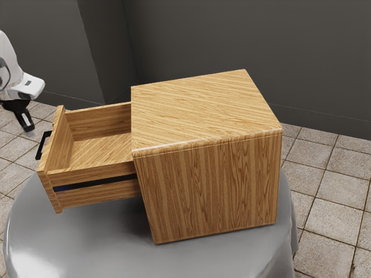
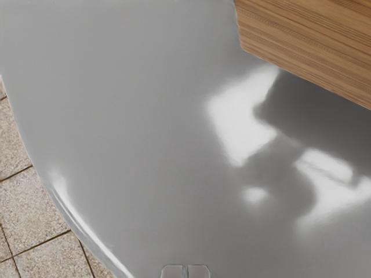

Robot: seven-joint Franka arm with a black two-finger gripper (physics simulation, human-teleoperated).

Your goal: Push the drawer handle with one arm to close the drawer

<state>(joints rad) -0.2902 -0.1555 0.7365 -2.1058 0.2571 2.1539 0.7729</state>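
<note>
Drawer (image 1: 53, 152) seen pulled well out of the wooden cabinet (image 1: 208, 188), at left of centre in the exterior view. Black handle (image 1: 43, 145) fixed on the drawer's outer face, near the frame's left edge. Gripper (image 1: 29, 131) held apart from it, just up and to the exterior view's left, on the outer side, as a push needs. Handle's long axis is slanted from upper right to lower left, across the line of push. From the gripper, a short way toward the lower right should be covered, then the handle driven toward the exterior view's right, into the cabinet. Alignment in depth cannot be judged; the handle might be missed or met off-centre.

By the exterior view, handle and open drawer are given. By the wrist view, fingertips are given side by side, pressed together, nothing pinched; beyond them, glossy grey table (image 2: 116, 127) and a wooden corner, whether drawer or cabinet not certain.
</note>
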